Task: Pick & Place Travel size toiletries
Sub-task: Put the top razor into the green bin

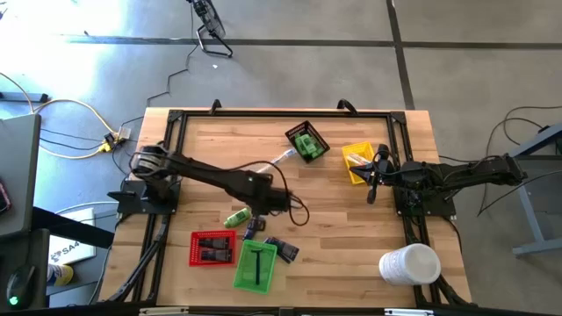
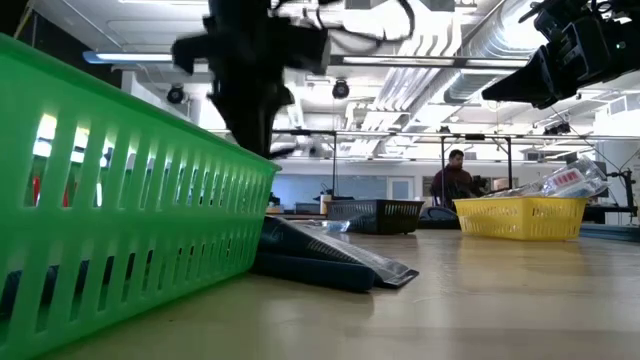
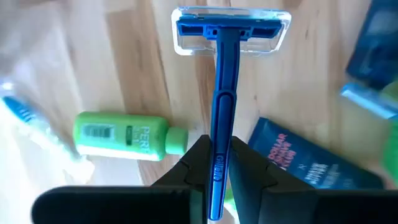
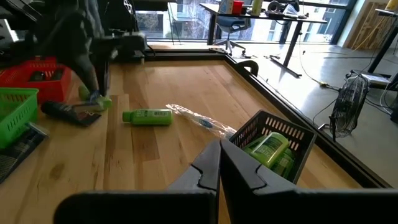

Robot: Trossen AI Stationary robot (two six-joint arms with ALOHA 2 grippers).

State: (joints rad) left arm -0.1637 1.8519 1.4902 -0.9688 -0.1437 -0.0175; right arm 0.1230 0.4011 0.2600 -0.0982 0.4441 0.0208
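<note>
My left gripper (image 3: 219,146) (image 1: 255,219) is shut on a blue razor (image 3: 221,93) with a clear cover over its head (image 3: 231,28). It hangs over the wooden table's near middle. Below it lie a green bottle (image 3: 121,135) (image 1: 235,218), dark blue packets (image 3: 311,163) (image 1: 281,248) and a clear-wrapped toothbrush (image 3: 25,118). The wrapped toothbrush (image 4: 199,119) lies flat near the table's middle. My right gripper (image 4: 219,155) (image 1: 372,186) waits shut at the right side, beside the yellow tray (image 1: 358,163). My left gripper pinches the razor's handle (image 3: 219,163) between its two fingers, toward the handle's free end. The fingers come steeply from above and the handle runs across them. The razor sticks out sideways from them with its covered head about level with their tips, over the wood.
A red tray (image 1: 212,247) and a green tray (image 1: 255,266) stand at the near edge. A black tray (image 1: 307,142) holding green bottles sits toward the far side. A big white cylinder (image 1: 409,263) stands near right. A black frame (image 1: 281,114) rims the table.
</note>
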